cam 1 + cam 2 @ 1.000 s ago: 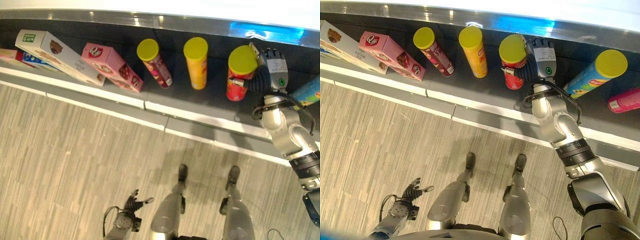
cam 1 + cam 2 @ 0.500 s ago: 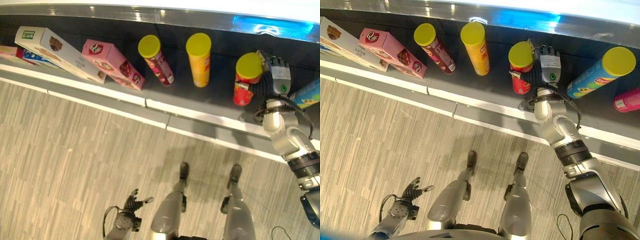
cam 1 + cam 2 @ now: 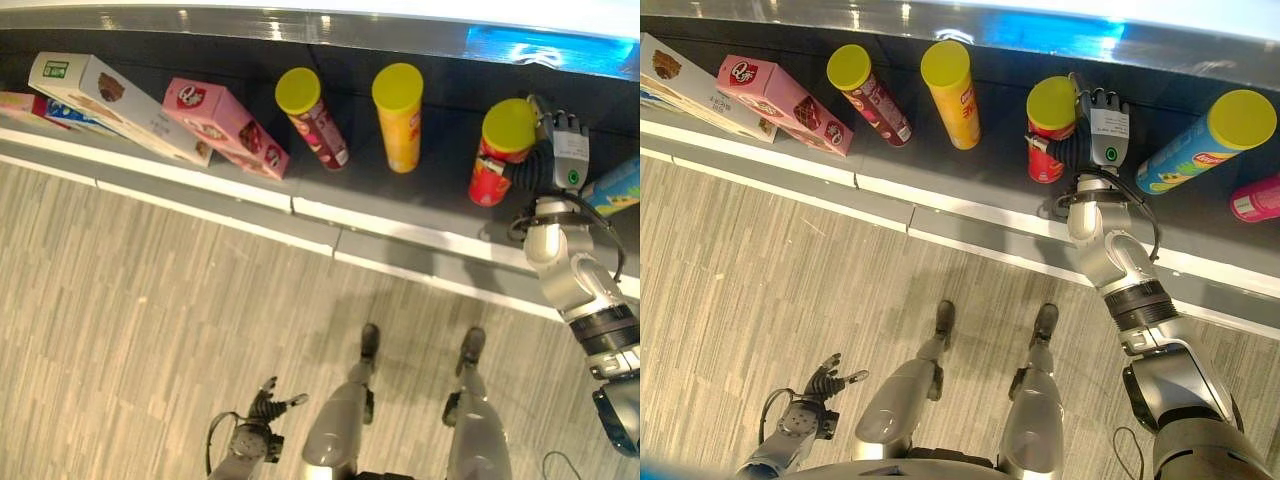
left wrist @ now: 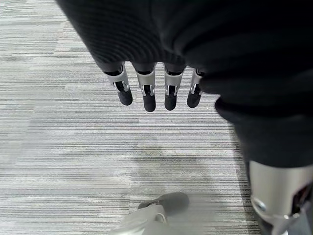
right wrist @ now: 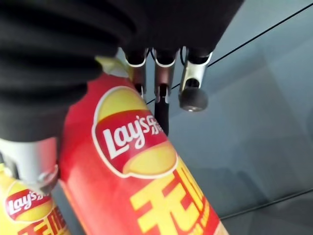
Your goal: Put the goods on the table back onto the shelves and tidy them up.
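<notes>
A red chip can (image 3: 497, 160) with a yellow lid stands upright at the dark shelf (image 3: 430, 205), right of the middle. My right hand (image 3: 1102, 135) is at its right side, fingers and thumb curled round the can's body (image 5: 142, 186). I cannot tell whether the can's base rests on the shelf. My left hand (image 3: 262, 408) hangs low over the floor with its fingers (image 4: 146, 93) straight and nothing in it.
On the shelf to the left stand a yellow can (image 3: 398, 115), a dark red can (image 3: 310, 120), a pink box (image 3: 225, 130) and a white box (image 3: 115, 105). Right of my hand stand a blue can (image 3: 1195, 140) and a pink can (image 3: 1255, 197). A pale shelf lip (image 3: 400, 245) runs along the front.
My right hand has carried the red can a little to the right and lower towards the shelf, widening its gap from the yellow can. The left hand has not moved.
</notes>
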`<state>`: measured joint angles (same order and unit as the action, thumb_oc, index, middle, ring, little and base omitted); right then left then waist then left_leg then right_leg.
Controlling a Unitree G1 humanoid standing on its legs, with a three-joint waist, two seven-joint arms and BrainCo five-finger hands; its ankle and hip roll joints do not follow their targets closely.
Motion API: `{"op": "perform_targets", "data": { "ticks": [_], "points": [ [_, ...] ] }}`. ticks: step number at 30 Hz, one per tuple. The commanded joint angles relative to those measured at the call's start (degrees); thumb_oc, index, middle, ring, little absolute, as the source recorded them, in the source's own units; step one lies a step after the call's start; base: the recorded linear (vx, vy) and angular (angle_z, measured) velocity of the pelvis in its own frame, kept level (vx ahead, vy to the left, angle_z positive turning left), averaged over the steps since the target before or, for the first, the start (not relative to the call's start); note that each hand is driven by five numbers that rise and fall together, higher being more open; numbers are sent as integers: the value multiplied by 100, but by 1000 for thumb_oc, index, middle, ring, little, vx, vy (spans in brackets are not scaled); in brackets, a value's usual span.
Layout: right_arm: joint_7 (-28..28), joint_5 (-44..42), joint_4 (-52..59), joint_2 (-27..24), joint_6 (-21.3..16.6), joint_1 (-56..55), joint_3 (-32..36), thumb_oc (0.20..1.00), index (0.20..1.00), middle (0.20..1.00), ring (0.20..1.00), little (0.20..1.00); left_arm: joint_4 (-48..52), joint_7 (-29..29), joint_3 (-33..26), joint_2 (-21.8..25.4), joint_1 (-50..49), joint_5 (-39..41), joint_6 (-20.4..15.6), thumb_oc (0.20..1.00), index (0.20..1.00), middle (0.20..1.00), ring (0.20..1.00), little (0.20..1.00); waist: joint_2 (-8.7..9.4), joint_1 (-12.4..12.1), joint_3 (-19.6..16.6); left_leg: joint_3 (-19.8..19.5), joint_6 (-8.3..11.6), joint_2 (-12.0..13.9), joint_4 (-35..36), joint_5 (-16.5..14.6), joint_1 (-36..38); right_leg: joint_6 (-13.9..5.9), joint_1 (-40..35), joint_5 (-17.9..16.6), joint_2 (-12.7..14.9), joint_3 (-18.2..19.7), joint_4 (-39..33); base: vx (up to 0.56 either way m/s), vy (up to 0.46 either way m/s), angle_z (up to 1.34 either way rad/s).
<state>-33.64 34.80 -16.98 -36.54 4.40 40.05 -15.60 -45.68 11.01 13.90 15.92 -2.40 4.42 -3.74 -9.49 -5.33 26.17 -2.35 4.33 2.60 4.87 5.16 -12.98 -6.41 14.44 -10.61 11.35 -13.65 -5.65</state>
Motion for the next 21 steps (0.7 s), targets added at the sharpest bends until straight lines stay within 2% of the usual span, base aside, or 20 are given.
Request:
{"op": "perform_targets", "data": {
  "ticks": [1, 18, 19, 21],
  "points": [
    [-409, -181, -91, 3, -20, 144, 149, 200, 200, 200, 200, 200, -182, 164, 422, 81, 107, 115, -59, 1000, 1000, 1000, 1000, 1000, 49, -106, -238, -27, 204, 73, -181, -227, -260, -597, -195, 726, 464, 118, 354, 0, 0, 0],
    [-586, -210, -195, 225, 85, 121, 155, 200, 200, 200, 200, 200, -203, 231, 464, 32, 179, 157, -52, 1000, 1000, 1000, 1000, 1000, 39, -135, -213, -37, 208, 67, -166, -212, -300, -613, -164, 707, 487, 68, 341, 0, 0, 0],
    [-614, -233, -190, 249, 70, 119, 166, 1000, 1000, 1000, 1000, 1000, -203, 232, 466, 29, 180, 163, -56, 1000, 1000, 1000, 1000, 1000, 39, -131, -211, -37, 206, 67, -167, -215, -301, -612, -158, 705, 486, 78, 343, 0, 0, 0],
    [-657, -252, -165, 281, 53, 109, 185, 1000, 1000, 1000, 1000, 1000, -211, 241, 472, 26, 176, 154, -55, 1000, 1000, 1000, 1000, 1000, 42, -125, -214, -33, 207, 72, -164, -218, -294, -611, -155, 705, 486, 81, 340, 0, 0, 0]
  ]
}}
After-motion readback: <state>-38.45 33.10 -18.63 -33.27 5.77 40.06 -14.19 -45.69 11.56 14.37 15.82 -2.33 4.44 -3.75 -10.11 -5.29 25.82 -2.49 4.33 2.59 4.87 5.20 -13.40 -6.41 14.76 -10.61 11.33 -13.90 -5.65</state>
